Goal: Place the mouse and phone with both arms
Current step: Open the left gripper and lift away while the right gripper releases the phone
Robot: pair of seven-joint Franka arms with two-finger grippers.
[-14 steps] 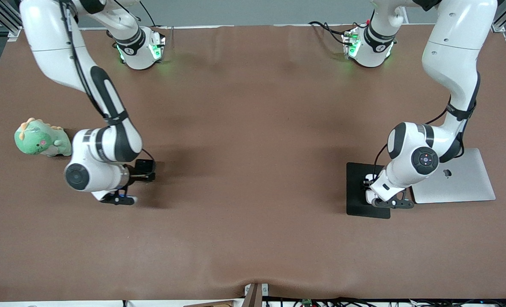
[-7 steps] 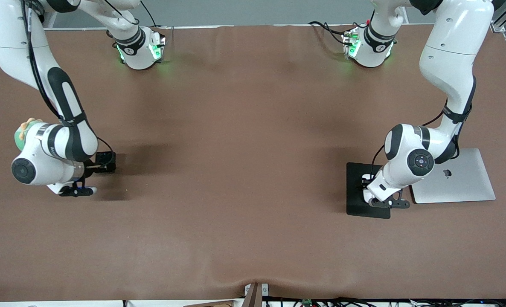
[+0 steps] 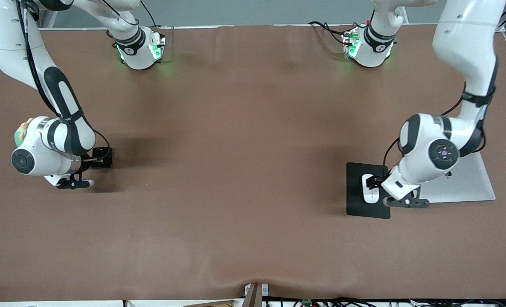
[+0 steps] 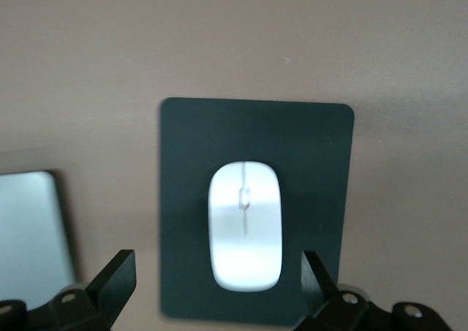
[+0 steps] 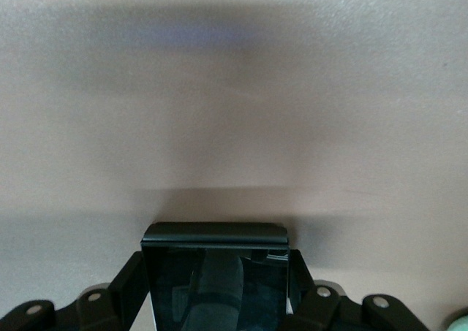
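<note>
**Surfaces and finishes on your table**

You are looking at a smooth, glossy white plastic mouse (image 4: 244, 226) lying on a matt black pad (image 4: 322, 148). The phone (image 5: 214, 283) is showing a glossy black face that is mirroring the gripper parts. The table cover (image 3: 244, 179) is reading as matt brown with a fine grain. The laptop (image 3: 470, 183) is looking like matt silver metal.

Two white jointed arms (image 3: 466, 55) wear black bands at their joints, with thin black cables clipped alongside. Each round white base (image 3: 140, 49) glows green. A dark round cap marks each wrist; the left arm's shows small red dots. Each tool (image 4: 219, 302) is black, with silver screws.
</note>
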